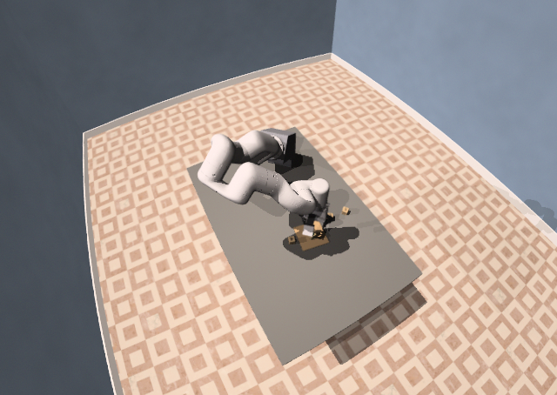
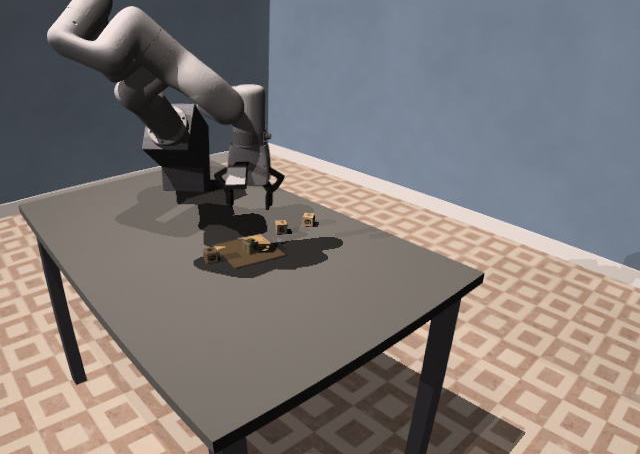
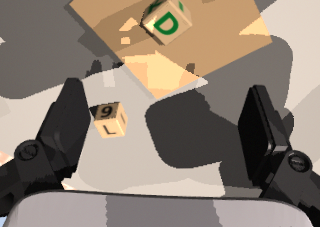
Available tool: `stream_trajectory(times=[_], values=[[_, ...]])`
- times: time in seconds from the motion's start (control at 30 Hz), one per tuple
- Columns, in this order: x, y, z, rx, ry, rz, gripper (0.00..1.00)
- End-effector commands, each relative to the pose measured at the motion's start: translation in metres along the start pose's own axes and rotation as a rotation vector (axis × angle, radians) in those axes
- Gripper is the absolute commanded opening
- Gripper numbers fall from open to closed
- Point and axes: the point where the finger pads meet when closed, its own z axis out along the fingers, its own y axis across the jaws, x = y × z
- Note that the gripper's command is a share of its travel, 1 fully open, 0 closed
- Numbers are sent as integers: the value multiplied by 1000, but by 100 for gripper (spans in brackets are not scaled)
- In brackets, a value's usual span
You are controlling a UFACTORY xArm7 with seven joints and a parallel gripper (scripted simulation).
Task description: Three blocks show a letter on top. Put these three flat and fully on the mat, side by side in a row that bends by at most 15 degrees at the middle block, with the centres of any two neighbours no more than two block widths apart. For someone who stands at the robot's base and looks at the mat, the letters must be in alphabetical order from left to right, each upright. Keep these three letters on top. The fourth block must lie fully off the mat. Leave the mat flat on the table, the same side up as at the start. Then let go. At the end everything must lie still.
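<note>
The mat [image 1: 310, 245] [image 2: 258, 259] [image 3: 220, 42] lies on the table. A block with green letters [image 2: 250, 246] [image 3: 167, 19] stands on it, showing a D in the wrist view. A block showing L and 9 [image 3: 110, 121] lies off the mat; it appears to be the nearer right-hand block [image 1: 330, 215] [image 2: 280, 227]. Another block [image 1: 345, 210] [image 2: 308, 219] lies farther right. A dark-marked block [image 1: 291, 239] [image 2: 210, 255] lies beside the mat's left corner. My gripper [image 2: 249, 205] [image 3: 165, 101] is open and empty, above the table on the base side of the mat. Some top letters are unclear.
The grey table [image 1: 310, 301] [image 2: 310, 325] bears everything. The robot's base [image 1: 283, 148] [image 2: 183, 165] stands at its back. Dark arm shadows cross the mat and the table around it.
</note>
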Motion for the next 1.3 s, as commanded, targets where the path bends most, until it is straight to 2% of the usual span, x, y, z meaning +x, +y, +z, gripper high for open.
stream_trajectory(times=[0.0, 0.47, 0.53, 0.67, 0.8, 0.83, 1.27], values=[[0, -1, 3, 2, -6, -139, 100], [-1, -1, 16, 4, -6, -558, 100], [-1, -1, 16, 4, -6, -558, 100], [-2, -1, 21, 4, -6, -704, 100], [-2, -1, 22, 4, -6, -732, 100], [-2, -1, 22, 4, -6, -732, 69], [-2, -1, 22, 4, -6, -732, 69]])
